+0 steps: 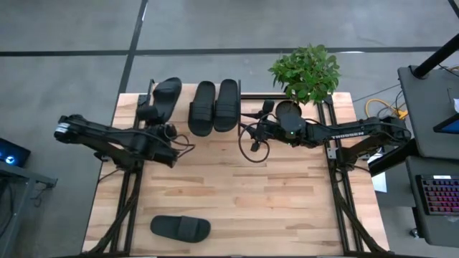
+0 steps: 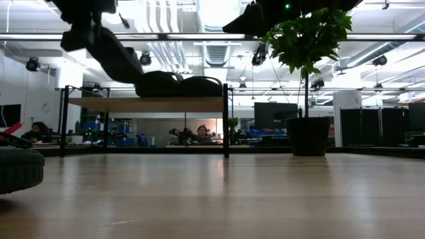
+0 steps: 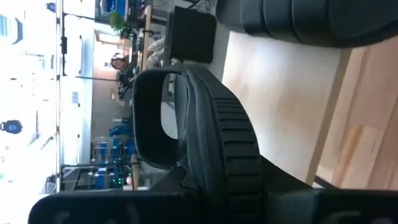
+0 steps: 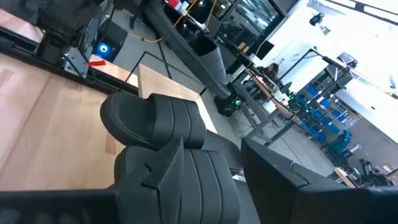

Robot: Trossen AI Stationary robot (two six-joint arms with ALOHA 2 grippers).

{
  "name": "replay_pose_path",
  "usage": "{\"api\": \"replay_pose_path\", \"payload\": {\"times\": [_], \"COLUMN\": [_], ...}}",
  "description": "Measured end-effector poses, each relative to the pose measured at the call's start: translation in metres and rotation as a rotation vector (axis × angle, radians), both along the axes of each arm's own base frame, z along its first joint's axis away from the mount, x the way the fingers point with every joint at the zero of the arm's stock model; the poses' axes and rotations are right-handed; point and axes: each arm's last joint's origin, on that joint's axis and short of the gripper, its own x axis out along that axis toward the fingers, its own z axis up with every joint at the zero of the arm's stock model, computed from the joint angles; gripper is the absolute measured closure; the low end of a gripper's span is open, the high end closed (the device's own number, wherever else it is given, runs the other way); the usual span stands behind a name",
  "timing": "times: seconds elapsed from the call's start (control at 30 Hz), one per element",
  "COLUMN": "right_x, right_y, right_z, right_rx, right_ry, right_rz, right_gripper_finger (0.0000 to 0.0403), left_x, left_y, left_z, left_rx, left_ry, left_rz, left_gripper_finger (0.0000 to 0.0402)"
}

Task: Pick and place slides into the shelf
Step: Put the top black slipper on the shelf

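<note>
One slide (image 1: 180,228) lies alone on the bench (image 1: 287,208) at its near edge. Farther back, the left claw (image 1: 150,113) grips a third slide (image 1: 166,95) at the shelf's (image 1: 247,95) left end, tilted, toe past the rear edge. Two more slides (image 1: 214,106) sit side by side on the shelf. The right claw (image 1: 254,136) hovers just beside them, fingers parted and holding nothing, near a potted plant (image 1: 305,72).

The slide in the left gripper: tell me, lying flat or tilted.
Tilted. The slide angles over the shelf's left end, clamped in the left gripper; the low view shows it slanting down toward the board.
</note>
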Motion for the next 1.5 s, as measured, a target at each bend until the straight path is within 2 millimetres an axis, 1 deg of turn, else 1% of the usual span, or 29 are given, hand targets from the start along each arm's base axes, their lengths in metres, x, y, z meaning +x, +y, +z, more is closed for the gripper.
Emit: {"api": "replay_pose_path", "payload": {"times": [0.1, 0.2, 0.4, 0.53, 0.67, 0.87, 1.07, 1.13, 1.5], "right_x": [0.000, 0.000, 0.000, 0.000, 0.000, 0.000, 0.000, 0.000, 0.000], "right_y": [0.000, 0.000, 0.000, 0.000, 0.000, 0.000, 0.000, 0.000, 0.000], "right_z": [0.000, 0.000, -0.002, -0.002, -0.002, -0.002, -0.002, -0.002, -0.002], "right_rx": [0.000, 0.003, 0.005, 0.004, 0.004, 0.005, 0.005, 0.005, 0.005], "right_ry": [-0.001, -0.001, 0.017, 0.018, 0.017, 0.017, 0.017, 0.017, 0.016], "right_rz": [0.000, 0.000, 0.000, 0.000, 0.000, -0.001, 0.000, 0.000, 0.000], "right_gripper_finger": [0.0254, 0.0255, 0.0253, 0.0253, 0.0256, 0.0259, 0.0260, 0.0262, 0.0264], "left_x": [0.002, 0.003, -0.005, -0.009, -0.011, -0.011, -0.011, -0.010, -0.011], "left_y": [0.002, 0.003, 0.011, 0.015, 0.017, 0.018, 0.017, 0.017, 0.015], "left_z": [-0.009, -0.021, -0.042, -0.048, -0.051, -0.049, -0.050, -0.051, -0.054], "left_rx": [0.004, -0.014, 0.003, 0.007, 0.002, -0.067, -0.132, -0.150, -0.277], "left_ry": [0.008, 0.067, 0.153, 0.177, 0.203, 0.217, 0.224, 0.231, 0.281], "left_rz": [0.025, 0.043, 0.084, 0.103, 0.116, 0.127, 0.145, 0.147, 0.149], "left_gripper_finger": [0.0369, 0.0369, 0.0369, 0.0369, 0.0369, 0.0368, 0.0318, 0.0308, 0.0299]}}
